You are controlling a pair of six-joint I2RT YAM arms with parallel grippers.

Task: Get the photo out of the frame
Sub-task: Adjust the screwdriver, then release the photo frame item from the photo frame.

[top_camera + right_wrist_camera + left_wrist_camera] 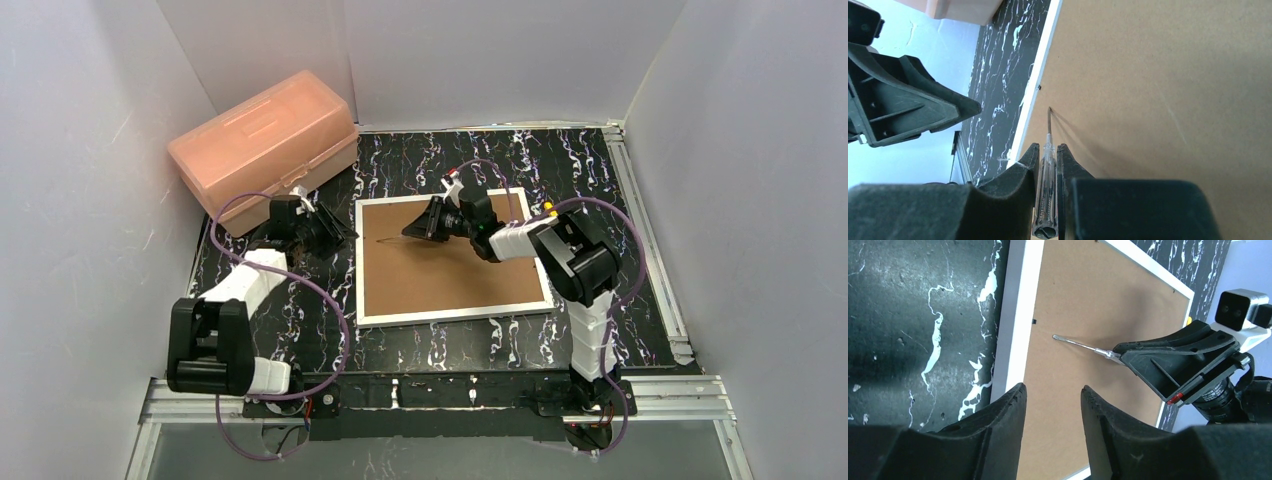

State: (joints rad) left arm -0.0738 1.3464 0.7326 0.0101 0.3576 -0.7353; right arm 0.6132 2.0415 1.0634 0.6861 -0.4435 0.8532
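The frame (450, 285) lies face down on the table, its brown back up and thin white border around it. The photo is hidden under that back. My right gripper (1048, 146) is shut on a screwdriver (1047, 190) with a clear handle. Its metal tip rests on the brown back (1088, 305) near the left border, close to a small black tab (1033, 320). My left gripper (1052, 386) hovers over the frame's left edge, open, with nothing between its fingers. In the top view the two grippers (340, 232) (412, 228) face each other across that edge.
A pink plastic box (265, 135) stands at the back left, just behind the left arm. White walls close in the table on three sides. Metal rails (650, 250) run along the table's right and near edges.
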